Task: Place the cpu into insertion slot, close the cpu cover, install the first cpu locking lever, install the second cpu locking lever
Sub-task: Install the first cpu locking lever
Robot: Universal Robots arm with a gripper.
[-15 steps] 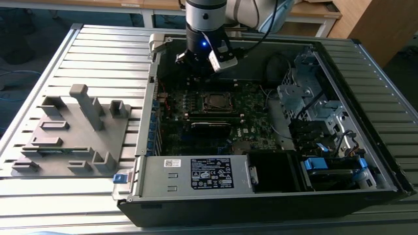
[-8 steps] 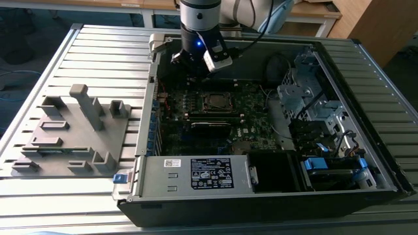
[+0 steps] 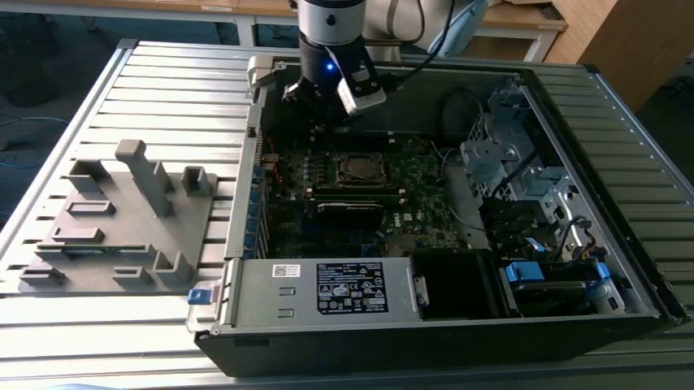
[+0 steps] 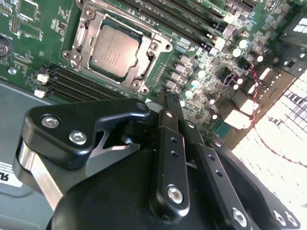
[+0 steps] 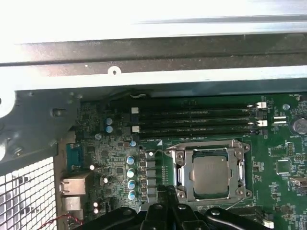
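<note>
The cpu [image 4: 114, 48], a dull silver square, lies flat in the insertion slot on the green motherboard, and the slot itself is hidden under it. The silvery cpu cover [image 4: 147, 63] lies down around the chip and frames it. In the first wrist view the cpu [image 5: 211, 175] and cpu cover [image 5: 181, 167] sit just beyond my fingertips. My gripper [image 4: 168, 99] hovers above the board beside the socket, shut with nothing between its fingers. In the exterior view the gripper [image 3: 325, 114] hangs over the back of the case, behind the cpu [image 3: 362, 168].
Long black memory slots [image 5: 192, 120] run beside the socket. The open computer case's wall [image 3: 456, 75] rises close behind the arm. A drive cage and cables [image 3: 509, 171] fill the exterior view's right. A grey fixture block [image 3: 119, 219] stands on the slatted table at the left.
</note>
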